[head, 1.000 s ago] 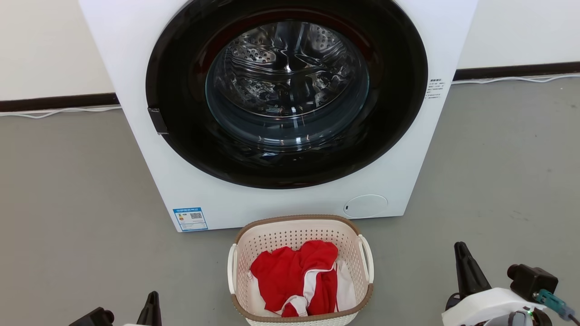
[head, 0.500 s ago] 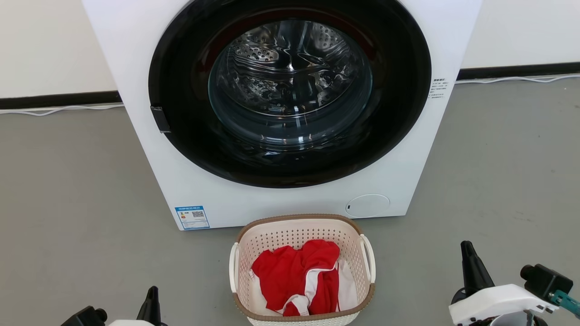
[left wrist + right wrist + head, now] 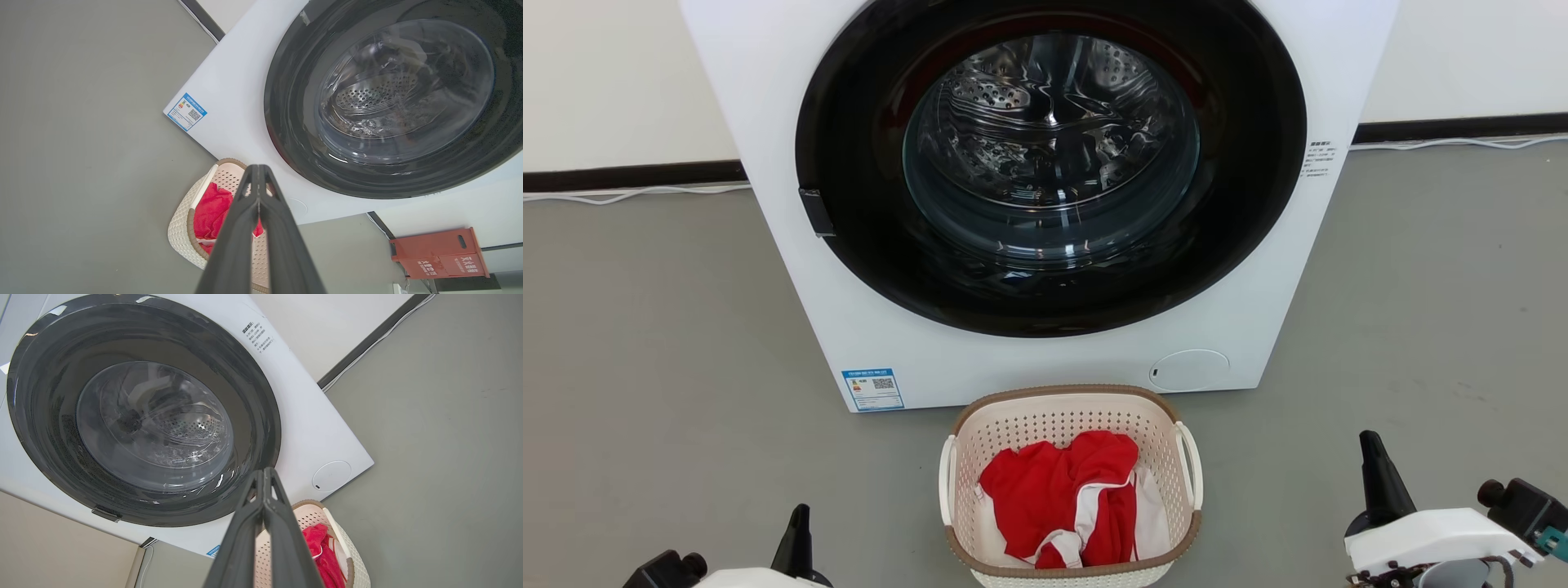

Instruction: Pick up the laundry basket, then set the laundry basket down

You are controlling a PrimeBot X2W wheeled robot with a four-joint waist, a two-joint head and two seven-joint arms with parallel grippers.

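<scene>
Basket [image 3: 1062,392] noted bottom centre, on floor [image 3: 645,367] just before washer [image 3: 768,163]; red cloth [image 3: 1054,498] inside. Left gripper [image 3: 258,171], right gripper [image 3: 265,473] both clenched, empty, apart from basket.

Bright, even, diffuse light, sharp focus, small glints on the round dark glass door [image 3: 1050,163], wrist views bowed at edges.

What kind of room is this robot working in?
Probably a laundry area, maybe a test setup: a front-loading washing machine against the wall, a laundry basket before it holding red and white clothes, on a bare grey floor.
</scene>
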